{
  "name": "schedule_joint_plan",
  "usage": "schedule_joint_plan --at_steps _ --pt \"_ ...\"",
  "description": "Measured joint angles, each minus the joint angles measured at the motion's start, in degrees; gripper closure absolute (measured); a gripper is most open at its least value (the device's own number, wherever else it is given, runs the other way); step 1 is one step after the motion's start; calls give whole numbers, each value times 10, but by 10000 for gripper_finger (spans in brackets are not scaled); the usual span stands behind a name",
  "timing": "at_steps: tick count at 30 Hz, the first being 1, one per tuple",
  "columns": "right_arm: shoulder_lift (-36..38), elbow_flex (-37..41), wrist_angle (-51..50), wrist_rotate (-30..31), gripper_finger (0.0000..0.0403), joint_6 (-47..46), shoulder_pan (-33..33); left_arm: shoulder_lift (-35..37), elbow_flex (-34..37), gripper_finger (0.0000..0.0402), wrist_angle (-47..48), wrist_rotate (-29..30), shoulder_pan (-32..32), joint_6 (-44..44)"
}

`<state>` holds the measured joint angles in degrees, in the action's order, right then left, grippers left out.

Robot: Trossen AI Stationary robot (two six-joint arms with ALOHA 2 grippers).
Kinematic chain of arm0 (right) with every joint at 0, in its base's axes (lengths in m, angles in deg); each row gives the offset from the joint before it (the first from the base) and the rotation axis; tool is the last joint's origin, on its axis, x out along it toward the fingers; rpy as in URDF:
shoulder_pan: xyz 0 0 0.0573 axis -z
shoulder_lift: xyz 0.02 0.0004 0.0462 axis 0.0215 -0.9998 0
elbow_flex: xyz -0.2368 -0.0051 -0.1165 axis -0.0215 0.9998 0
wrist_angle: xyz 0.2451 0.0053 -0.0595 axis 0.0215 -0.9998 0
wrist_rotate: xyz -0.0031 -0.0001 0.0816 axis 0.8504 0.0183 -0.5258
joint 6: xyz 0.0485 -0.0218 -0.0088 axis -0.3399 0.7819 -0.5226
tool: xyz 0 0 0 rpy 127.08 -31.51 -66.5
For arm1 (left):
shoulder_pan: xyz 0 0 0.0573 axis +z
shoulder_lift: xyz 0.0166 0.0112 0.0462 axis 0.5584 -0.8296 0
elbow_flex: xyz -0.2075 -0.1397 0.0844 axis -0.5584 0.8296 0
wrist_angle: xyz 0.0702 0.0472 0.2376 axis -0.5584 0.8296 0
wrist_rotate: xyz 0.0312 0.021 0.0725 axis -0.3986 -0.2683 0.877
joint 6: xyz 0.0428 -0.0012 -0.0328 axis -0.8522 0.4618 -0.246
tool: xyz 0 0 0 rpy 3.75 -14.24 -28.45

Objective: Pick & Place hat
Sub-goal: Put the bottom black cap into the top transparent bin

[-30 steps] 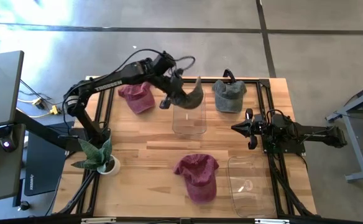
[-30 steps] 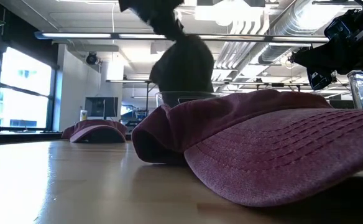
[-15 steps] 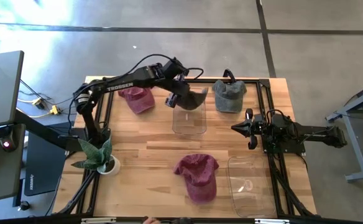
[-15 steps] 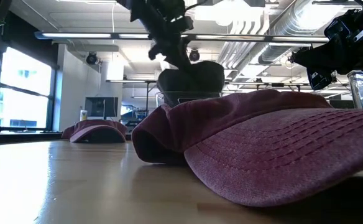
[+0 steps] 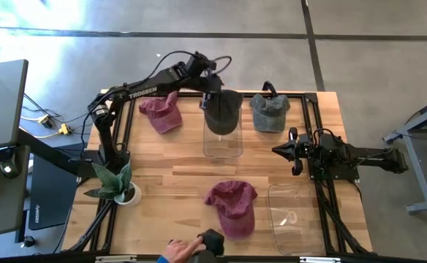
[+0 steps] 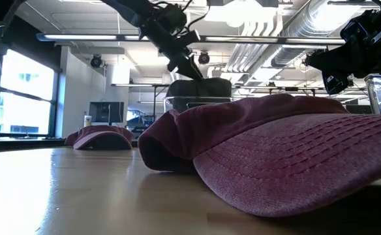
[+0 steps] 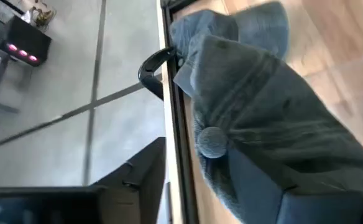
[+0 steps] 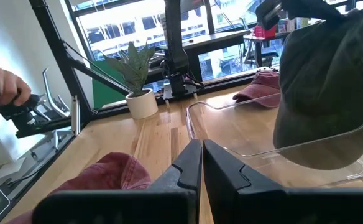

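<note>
A dark hat (image 5: 223, 115) lies crown up over the far end of a clear container (image 5: 223, 144), and in the right wrist view the dark hat (image 8: 327, 81) overhangs the container's rim (image 8: 243, 149). My left gripper (image 5: 213, 89) stands open at the hat's far edge, slanting down at it (image 6: 189, 69). In its wrist view the fingers (image 7: 138, 183) stand partly open at the hat's edge. My right gripper (image 5: 294, 152) waits shut above the table's right side. My left gripper stands open at the dark hat's far edge (image 5: 217, 96), fingers slanting down from the far left. I cannot tell whether a finger touches the hat. The hat lies on the container by itself.
A grey hat (image 5: 270, 111) lies far right and a maroon hat (image 5: 161, 114) far left. Another maroon hat (image 5: 232, 207) lies near the front, beside a second clear container (image 5: 294, 215). A potted plant (image 5: 117, 183) stands at the left. A person's hand (image 5: 178, 250) reaches in at the near edge.
My left gripper has gone toward the table's far edge and come down with the dark hat. The hat, which hung below the fingers, now lies crown up over the container's far end. A person's hand has come in at the near edge.
</note>
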<state>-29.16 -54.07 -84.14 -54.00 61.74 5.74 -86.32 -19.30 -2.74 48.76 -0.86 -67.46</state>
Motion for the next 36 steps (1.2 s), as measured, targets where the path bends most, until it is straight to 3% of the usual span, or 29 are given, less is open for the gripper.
schedule_joint_plan --at_steps 5,10,16,19,21,29,32,36 --pt "0 0 0 0 391 0 0 2 0 199 14 -7 20 129" --pt "0 0 0 0 391 0 0 35 0 206 111 -22 22 222" --pt "0 0 0 0 391 0 0 72 0 250 257 -69 5 225" --pt "0 0 0 0 391 0 0 76 1 283 308 -152 1 202" --pt "0 0 0 0 391 0 0 70 10 307 315 -162 -5 178" --pt "0 0 0 0 391 0 0 -6 41 392 205 66 -28 137" --pt "0 0 0 0 391 0 0 -23 41 399 163 146 -30 129" --pt "0 0 0 0 391 0 0 -25 41 396 121 189 -31 131"
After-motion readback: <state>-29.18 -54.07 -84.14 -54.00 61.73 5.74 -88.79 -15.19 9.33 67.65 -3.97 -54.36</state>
